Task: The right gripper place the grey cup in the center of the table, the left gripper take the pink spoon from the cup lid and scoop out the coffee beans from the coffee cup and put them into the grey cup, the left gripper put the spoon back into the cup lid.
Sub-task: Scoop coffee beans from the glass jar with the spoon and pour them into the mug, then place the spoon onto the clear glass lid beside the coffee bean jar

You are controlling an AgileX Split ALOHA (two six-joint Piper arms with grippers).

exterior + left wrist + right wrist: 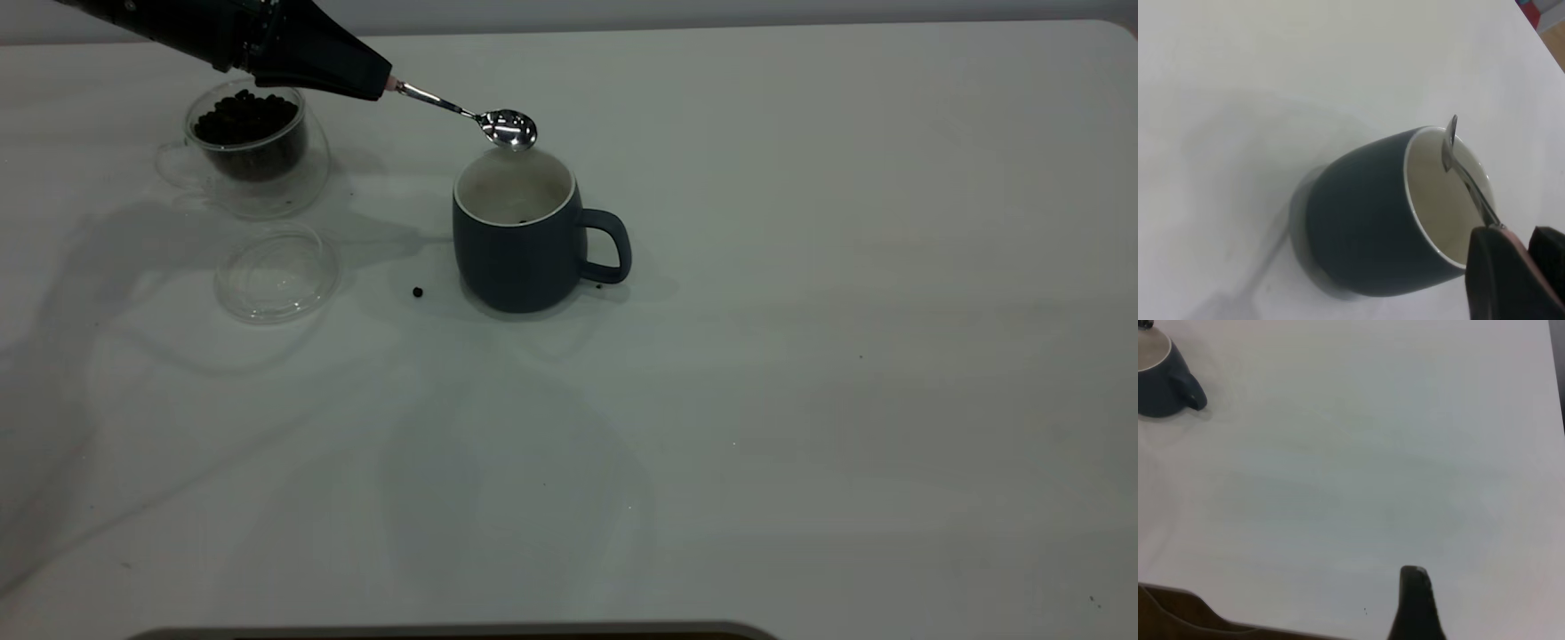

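Where the exterior view looks down on the plain white table (800, 400), the black tapered left gripper (378, 86) reaches in from the upper left, its fingers pinched on the pale pink handle of the pink spoon (471, 114), a small teaspoon with a shiny metal bowl and neck. The spoon's bowl hangs just above the far rim of the grey cup (520, 240), a rounded dark blue-grey matte mug with a white interior and a loop handle turned to the right; a dark speck or two shows low inside it. To the left, partly under the arm, stands the coffee cup (253, 156), a clear double-walled glass cup holding a heap of dark coffee beans (244, 116). Nearer the camera from it lies the cup lid (277, 271), a round clear glass disc resting flat on the table. A single loose bean (418, 292) lies on the tabletop between the lid and the mug.

In the left wrist view, the left gripper (1518, 263) clamps the spoon's (1465, 173) handle, and the metal bowl, seen edge-on, sits over the white mouth of the grey cup (1365, 220).

In the right wrist view, the right gripper (1415, 603) shows only one dark fingertip over bare table (1371, 453), so whether it is spread or pressed together cannot be told; the grey cup (1161, 377) stands well apart from it.
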